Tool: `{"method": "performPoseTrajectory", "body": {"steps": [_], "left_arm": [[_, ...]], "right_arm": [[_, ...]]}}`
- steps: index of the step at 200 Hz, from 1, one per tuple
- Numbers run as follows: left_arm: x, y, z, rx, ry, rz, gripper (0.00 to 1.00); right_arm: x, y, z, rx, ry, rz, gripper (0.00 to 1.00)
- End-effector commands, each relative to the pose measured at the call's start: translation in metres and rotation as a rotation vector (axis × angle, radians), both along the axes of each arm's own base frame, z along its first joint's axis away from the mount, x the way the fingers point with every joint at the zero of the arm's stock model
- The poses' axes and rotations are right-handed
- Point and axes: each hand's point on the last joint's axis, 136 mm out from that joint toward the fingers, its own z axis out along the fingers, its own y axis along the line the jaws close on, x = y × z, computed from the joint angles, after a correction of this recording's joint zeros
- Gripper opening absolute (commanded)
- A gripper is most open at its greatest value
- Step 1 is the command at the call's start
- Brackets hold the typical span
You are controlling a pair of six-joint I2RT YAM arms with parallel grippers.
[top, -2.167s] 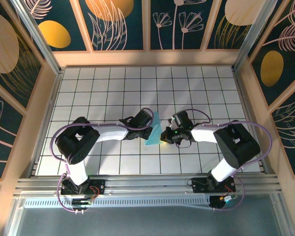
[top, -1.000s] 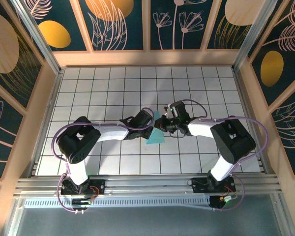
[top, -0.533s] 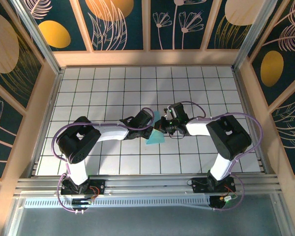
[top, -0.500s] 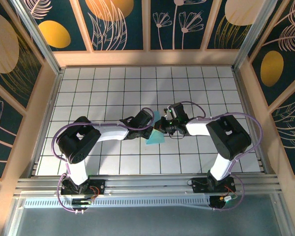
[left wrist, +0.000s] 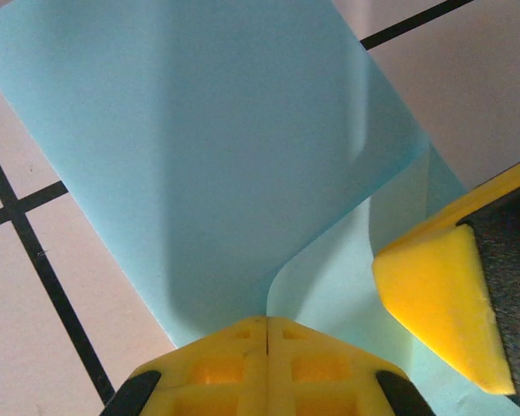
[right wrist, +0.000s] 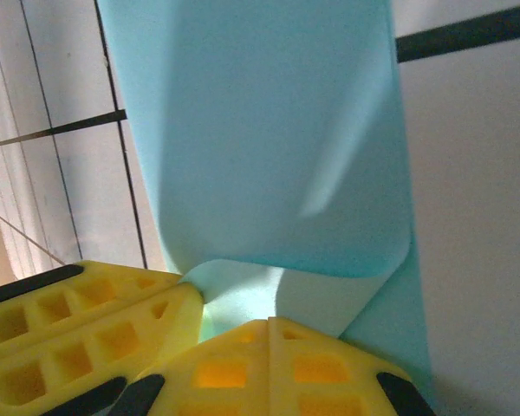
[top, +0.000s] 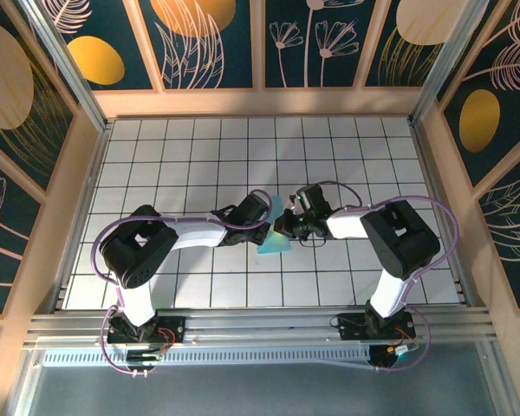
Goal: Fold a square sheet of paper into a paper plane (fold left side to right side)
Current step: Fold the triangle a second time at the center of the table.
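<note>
The square sheet of paper [top: 276, 243] is light cyan and lies mid-table, folded over on itself with its upper flap [left wrist: 225, 156] lifted and curled. My left gripper [top: 266, 227] comes in from the left. Its yellow fingertips [left wrist: 267, 325] are shut, and the flap's edge runs into their seam. My right gripper [top: 286, 227] faces it from the right, shut. Its tips [right wrist: 273, 325] rest on the lower layer under the curled flap [right wrist: 260, 147]. One right finger [left wrist: 446, 295] shows in the left wrist view, and the left fingers [right wrist: 95, 321] show in the right wrist view. The two grippers almost touch.
The white gridded table [top: 182, 165] is walled by wooden rails [top: 260, 102] at the back and on both sides. Both arm bases [top: 147, 329] sit at the near edge, on a metal rail.
The right gripper swung up and left, then edged closer until its tips came in under the flap beside the left gripper. The left arm and the paper's place have not changed.
</note>
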Motion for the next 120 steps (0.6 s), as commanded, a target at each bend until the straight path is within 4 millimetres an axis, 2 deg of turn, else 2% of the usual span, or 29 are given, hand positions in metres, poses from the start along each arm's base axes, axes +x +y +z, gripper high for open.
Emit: {"method": "performPoseTrajectory", "body": {"steps": [1,33,52,78,81,103,107,111,120], "left_arm": [[-0.010,0.011,-0.021,0.059,0.063,-0.013,0.00],[-0.007,0.012,-0.017,0.057,0.052,0.003,0.03],[-0.003,0.013,-0.007,0.047,0.028,0.023,0.06],[0.004,0.017,0.014,0.051,-0.014,0.055,0.20],[0.010,0.011,0.026,0.031,-0.035,0.059,0.21],[0.014,0.010,0.052,0.002,-0.069,0.070,0.27],[0.013,0.010,0.052,0.003,-0.064,0.071,0.28],[0.013,0.010,0.064,-0.019,-0.078,0.073,0.28],[0.011,0.011,0.071,-0.032,-0.073,0.074,0.28]], "right_arm": [[-0.003,-0.004,-0.011,-0.054,0.008,0.010,0.00],[-0.005,-0.007,-0.016,-0.073,0.021,0.009,0.00],[-0.007,-0.008,-0.017,-0.077,0.025,0.006,0.00],[-0.010,-0.010,-0.020,-0.080,0.031,0.005,0.00],[-0.010,-0.010,-0.020,-0.078,0.031,0.005,0.00],[-0.010,-0.009,-0.019,-0.068,0.029,0.006,0.00],[-0.010,-0.009,-0.019,-0.067,0.028,0.006,0.00],[-0.010,-0.009,-0.019,-0.067,0.027,0.006,0.00],[-0.010,-0.009,-0.018,-0.065,0.023,0.006,0.00]]}}
